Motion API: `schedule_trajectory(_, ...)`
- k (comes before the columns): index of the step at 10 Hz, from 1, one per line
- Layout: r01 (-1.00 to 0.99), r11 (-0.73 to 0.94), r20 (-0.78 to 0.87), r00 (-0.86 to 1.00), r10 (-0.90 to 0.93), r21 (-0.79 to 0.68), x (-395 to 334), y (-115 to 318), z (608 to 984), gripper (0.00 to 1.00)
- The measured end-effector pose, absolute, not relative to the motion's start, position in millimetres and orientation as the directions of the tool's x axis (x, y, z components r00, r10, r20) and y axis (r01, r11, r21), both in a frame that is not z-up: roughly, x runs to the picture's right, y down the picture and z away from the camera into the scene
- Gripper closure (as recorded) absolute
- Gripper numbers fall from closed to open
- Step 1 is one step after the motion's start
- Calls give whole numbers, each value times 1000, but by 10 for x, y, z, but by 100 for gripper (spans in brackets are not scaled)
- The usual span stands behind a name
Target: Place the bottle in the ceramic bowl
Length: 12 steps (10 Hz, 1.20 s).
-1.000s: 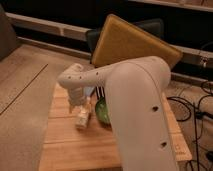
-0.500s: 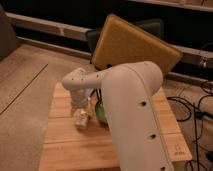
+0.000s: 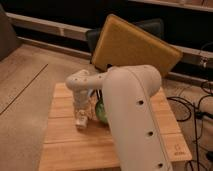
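A small whitish bottle (image 3: 80, 120) stands on the wooden table (image 3: 65, 145), just left of the green ceramic bowl (image 3: 101, 113). My own white arm hides most of the bowl; only its left edge shows. My gripper (image 3: 81, 112) hangs straight down from the wrist, directly over the bottle and touching or enclosing its top. The bottle is outside the bowl, close to its left rim.
A large yellow board (image 3: 132, 47) leans against a dark chair (image 3: 150, 27) behind the table. Black cables (image 3: 195, 107) lie on the floor to the right. My bulky arm (image 3: 135, 125) covers the table's right half. Carpeted floor lies to the left.
My arm has shifted slightly, and the wrist has settled a little lower over the bottle. The bottle and bowl have stayed in place.
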<state>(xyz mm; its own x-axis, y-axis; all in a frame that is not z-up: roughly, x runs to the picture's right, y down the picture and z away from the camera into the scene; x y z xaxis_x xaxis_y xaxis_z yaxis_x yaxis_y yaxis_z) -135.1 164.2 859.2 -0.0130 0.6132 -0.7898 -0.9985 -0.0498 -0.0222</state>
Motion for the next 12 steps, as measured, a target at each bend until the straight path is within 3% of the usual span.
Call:
schedule_trajectory(3, -998, -46, -773, 7, 635, -46, -1387, 1490, 8563, 96)
schedule_trajectory(4, -998, -14, -752, 41, 658, -67, -1463, 1343, 8486, 100)
schedule_trajectory(8, -989, 93, -636, 147, 758, -118, -1777, 699, 8081, 100)
schedule_trajectory(12, -992, 104, -609, 42, 792, 67, -1182, 481, 7714, 100)
